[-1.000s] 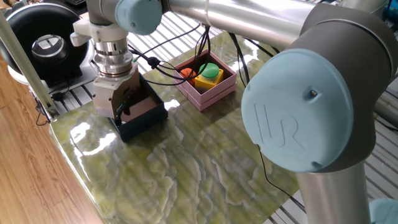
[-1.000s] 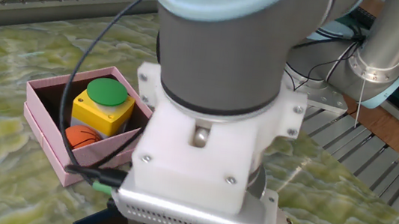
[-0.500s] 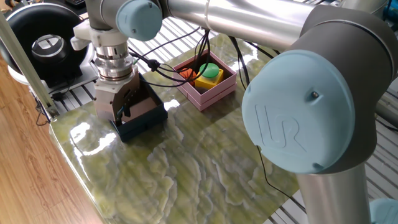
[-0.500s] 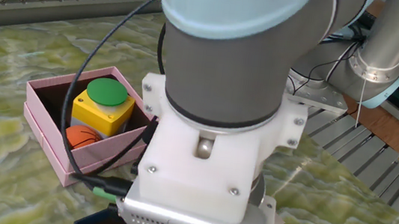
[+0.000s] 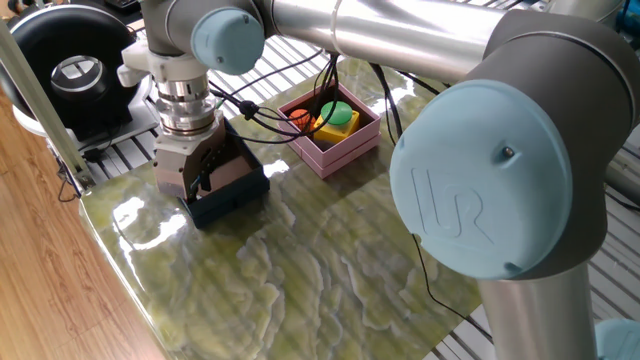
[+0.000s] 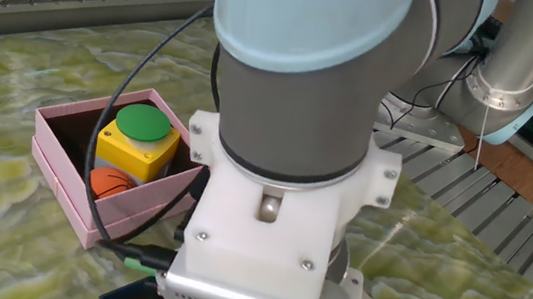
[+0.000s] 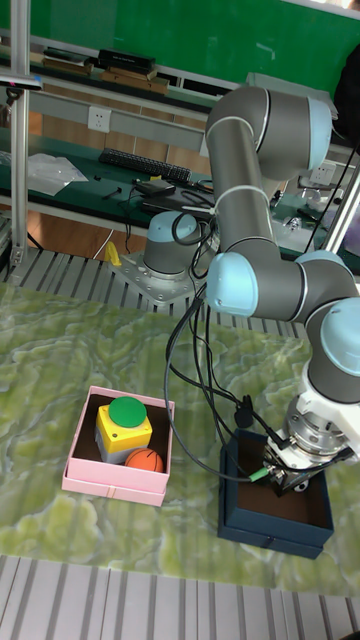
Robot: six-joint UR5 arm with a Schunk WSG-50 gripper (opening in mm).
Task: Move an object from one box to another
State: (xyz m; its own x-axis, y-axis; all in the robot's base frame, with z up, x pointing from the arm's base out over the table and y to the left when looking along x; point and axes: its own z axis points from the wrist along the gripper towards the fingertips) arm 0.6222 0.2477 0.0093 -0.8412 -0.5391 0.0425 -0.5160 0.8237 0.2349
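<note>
Descending slightly since a second ago, the gripper (image 7: 291, 478) is hanging inside the navy box (image 7: 232, 508); I cannot tell how far its fingers are parted or whether they are holding anything. Nearby, the pink box (image 7: 77, 476) is holding a green-topped yellow button (image 7: 124, 420) and an orange ball (image 7: 145, 460).

Grey UR5 arm (image 7: 262, 140), pale blue joint caps, black cables, white wrist flange
</note>
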